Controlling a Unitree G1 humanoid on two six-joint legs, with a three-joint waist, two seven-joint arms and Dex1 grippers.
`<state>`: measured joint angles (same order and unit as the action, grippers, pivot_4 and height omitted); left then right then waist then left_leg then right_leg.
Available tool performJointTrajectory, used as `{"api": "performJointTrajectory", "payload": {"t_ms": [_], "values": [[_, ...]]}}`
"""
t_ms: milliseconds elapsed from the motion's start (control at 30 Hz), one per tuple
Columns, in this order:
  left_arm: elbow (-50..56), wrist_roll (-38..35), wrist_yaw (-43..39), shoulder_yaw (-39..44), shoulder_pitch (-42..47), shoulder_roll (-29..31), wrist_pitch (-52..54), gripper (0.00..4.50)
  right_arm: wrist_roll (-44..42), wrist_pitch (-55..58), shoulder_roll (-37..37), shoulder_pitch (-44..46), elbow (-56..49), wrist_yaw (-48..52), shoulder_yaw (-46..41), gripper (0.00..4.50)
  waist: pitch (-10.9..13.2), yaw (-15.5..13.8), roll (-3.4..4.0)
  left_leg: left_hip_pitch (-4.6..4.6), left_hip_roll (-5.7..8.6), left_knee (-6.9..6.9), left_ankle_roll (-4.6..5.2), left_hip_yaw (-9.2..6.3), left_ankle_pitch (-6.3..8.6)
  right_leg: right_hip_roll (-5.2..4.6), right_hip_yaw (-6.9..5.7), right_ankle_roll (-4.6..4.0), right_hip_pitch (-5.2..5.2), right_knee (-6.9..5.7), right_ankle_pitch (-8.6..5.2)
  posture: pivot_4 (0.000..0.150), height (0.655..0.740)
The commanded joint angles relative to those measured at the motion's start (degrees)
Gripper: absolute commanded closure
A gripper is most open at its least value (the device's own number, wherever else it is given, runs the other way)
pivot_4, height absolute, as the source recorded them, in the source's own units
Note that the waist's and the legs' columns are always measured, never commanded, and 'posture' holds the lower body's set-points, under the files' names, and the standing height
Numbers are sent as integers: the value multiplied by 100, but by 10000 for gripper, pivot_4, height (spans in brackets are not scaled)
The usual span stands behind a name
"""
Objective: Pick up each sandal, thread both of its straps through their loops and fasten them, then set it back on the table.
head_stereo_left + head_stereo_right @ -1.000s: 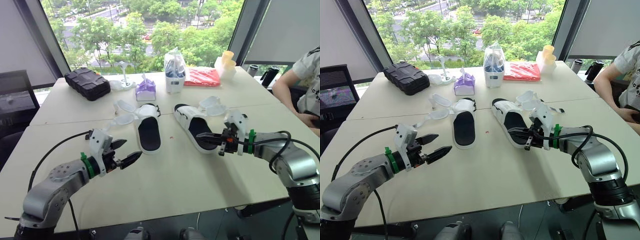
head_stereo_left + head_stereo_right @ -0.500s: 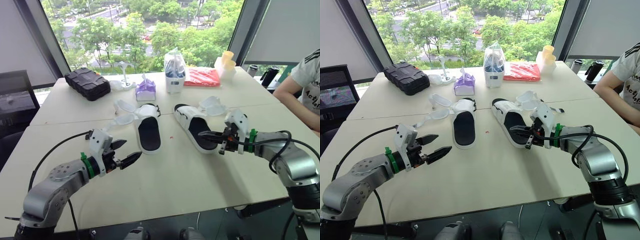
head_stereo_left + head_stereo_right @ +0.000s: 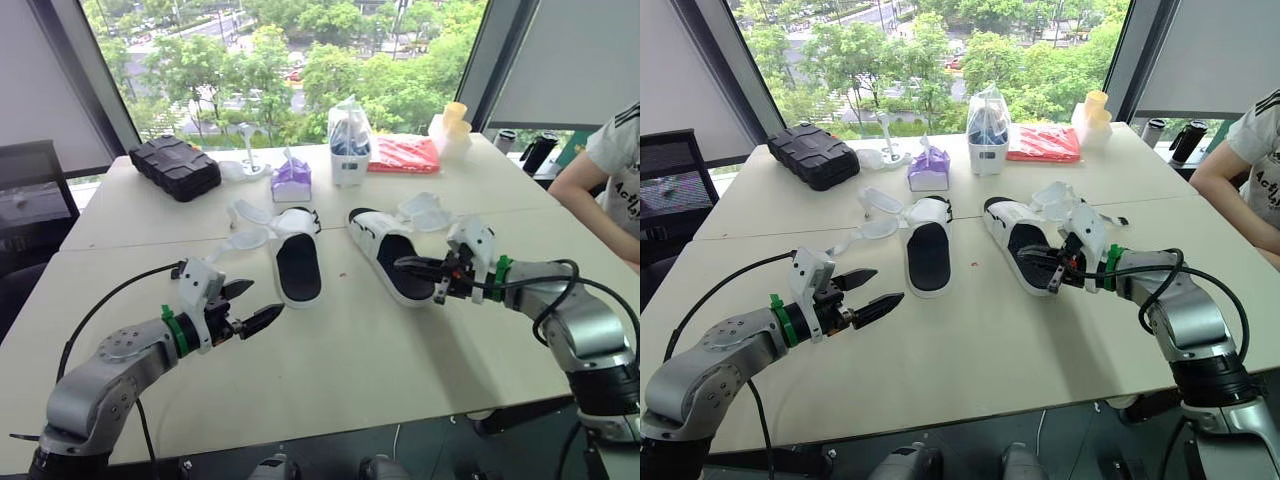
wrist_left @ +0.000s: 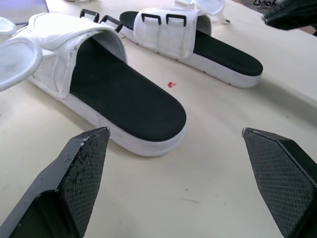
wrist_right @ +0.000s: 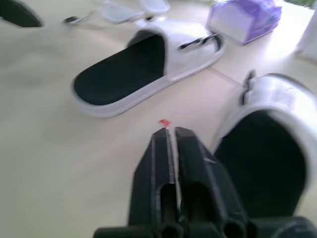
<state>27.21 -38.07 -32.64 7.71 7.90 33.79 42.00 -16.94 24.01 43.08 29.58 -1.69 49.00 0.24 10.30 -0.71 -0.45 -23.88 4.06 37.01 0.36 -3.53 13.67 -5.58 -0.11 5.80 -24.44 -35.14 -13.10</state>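
Note:
Two white sandals with black footbeds lie side by side mid-table, the left sandal (image 3: 295,262) and the right sandal (image 3: 388,258). Their unfastened straps (image 3: 245,225) fan out on the table beside them. My left gripper (image 3: 265,298) hovers open just short of the left sandal's heel (image 4: 148,134), with nothing between its fingers. My right gripper (image 3: 400,264) is shut and empty, its tips over the black footbed of the right sandal (image 5: 267,148). The right wrist view also shows the left sandal (image 5: 129,74) beyond the shut fingers (image 5: 168,148).
Along the back of the table stand a black case (image 3: 175,165), a purple tissue pack (image 3: 291,178), a white container in a bag (image 3: 349,140), a red packet (image 3: 404,153) and stacked cups (image 3: 455,125). A person (image 3: 600,165) sits at the right edge.
My right gripper has slid a little leftward and farther over the right sandal's footbed, still shut. The left arm has not moved. The person at the right shifted.

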Motion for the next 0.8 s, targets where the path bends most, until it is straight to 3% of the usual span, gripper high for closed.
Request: {"api": "performJointTrajectory", "payload": {"t_ms": [33, 167, 200, 533, 800], "values": [[123, 19, -34, 30, 106, 41, -84, 0, 947, -975, 60, 308, 617, -382, 282, 22380, 0, 1, 0, 0, 0, 0, -1, 1, -1, 0, 0, 0, 0, 0, 0, 1500, 7400], [139, 58, -36, -2, 109, 42, -90, 0, 1696, -1834, -52, 704, 1432, -681, 628, 2226, 0, 4, 0, 1, 1, -2, -4, 2, -3, 2, 1, 1, -1, -2, 1, 1500, 7400], [147, 81, -29, -10, 103, 42, -98, 0, 1932, -2081, -116, 884, 1732, -793, 771, 316, 0, 5, 0, 2, 2, -2, -5, 3, -4, 3, 1, 2, -1, -4, 1, 1500, 7400], [289, 171, 27, -12, -2, 36, -81, 0, 3991, -4081, -851, 2588, 4820, -2389, 2001, 316, 0, 135, 1, 15, 6, -6, -21, 6, -14, 15, 7, 12, 2, -19, 10, 1500, 7400], [413, 170, 107, 33, -122, 27, -66, 0, 4938, -4594, -1522, 3577, 6817, -3892, 2599, 316, 0, 171, 1, 24, 6, -19, -43, 6, -27, 18, 11, 9, 0, -27, 11, 1500, 7400]]}}
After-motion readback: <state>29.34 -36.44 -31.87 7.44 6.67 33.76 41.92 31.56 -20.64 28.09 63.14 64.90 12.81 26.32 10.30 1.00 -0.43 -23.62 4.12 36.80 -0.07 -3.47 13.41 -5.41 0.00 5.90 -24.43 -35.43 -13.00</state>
